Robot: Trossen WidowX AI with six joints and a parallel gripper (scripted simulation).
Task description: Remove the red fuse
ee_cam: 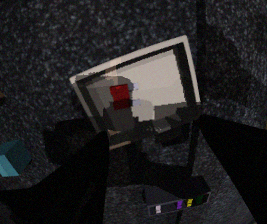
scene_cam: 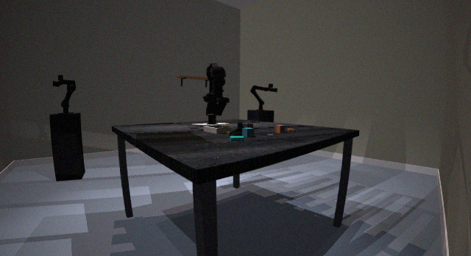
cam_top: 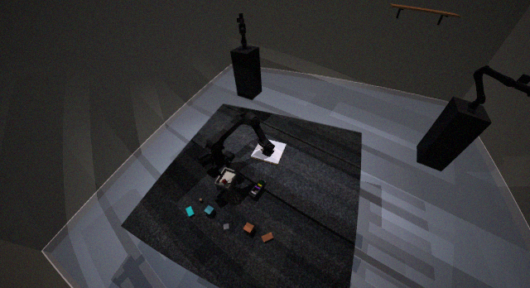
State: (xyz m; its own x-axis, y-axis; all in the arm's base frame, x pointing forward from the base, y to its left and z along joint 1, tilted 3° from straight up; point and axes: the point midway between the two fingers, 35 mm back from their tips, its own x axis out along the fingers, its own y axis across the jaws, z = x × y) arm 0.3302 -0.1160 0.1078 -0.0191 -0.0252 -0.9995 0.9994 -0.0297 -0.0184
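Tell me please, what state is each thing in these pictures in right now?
claw: open, above the tray, holding nothing
red fuse: lying in the tray, free of the claw
tray: on the table, holding the red fuse
fuse block: on the table beside the tray, other fuses seated in it
teal block: resting on the table, apart from the tray
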